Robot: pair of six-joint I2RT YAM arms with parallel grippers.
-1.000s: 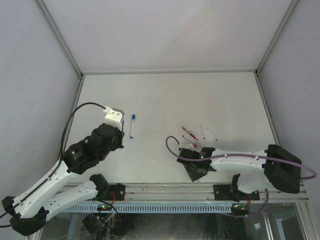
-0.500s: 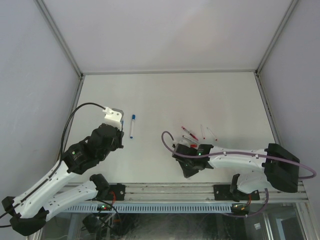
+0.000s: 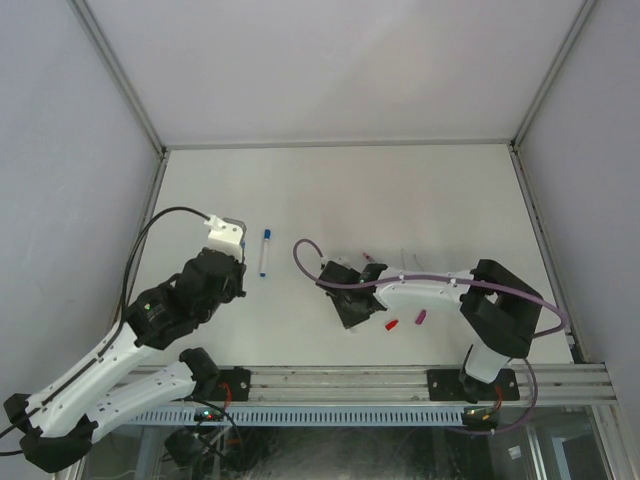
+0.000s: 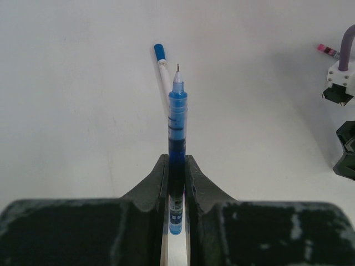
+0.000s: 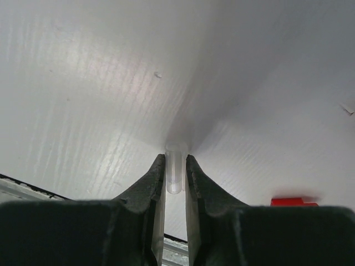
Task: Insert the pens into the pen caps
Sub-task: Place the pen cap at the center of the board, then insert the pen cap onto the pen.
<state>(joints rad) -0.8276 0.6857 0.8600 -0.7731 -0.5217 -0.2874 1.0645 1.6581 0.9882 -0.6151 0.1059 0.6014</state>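
Blue pen [image 4: 177, 111], nib bare, pinched in the left jaws over the table's [image 3: 330, 190] left side; right jaws pinch a pale translucent cap [image 5: 175, 176] mid-table; any misalignment could jab the nib past it.

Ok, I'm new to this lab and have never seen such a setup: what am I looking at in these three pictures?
Two robot arms are bolted at the near edge of a white table. The wide picture looks down from above; the other two come from cameras on each wrist, looking along the fingers. The left gripper is shut on an uncapped blue pen, tip pointing away. Beyond it lies a capped pen. The right gripper pinches a small pale tube, perhaps a cap; I cannot tell. A red cap and a magenta cap lie near that arm.
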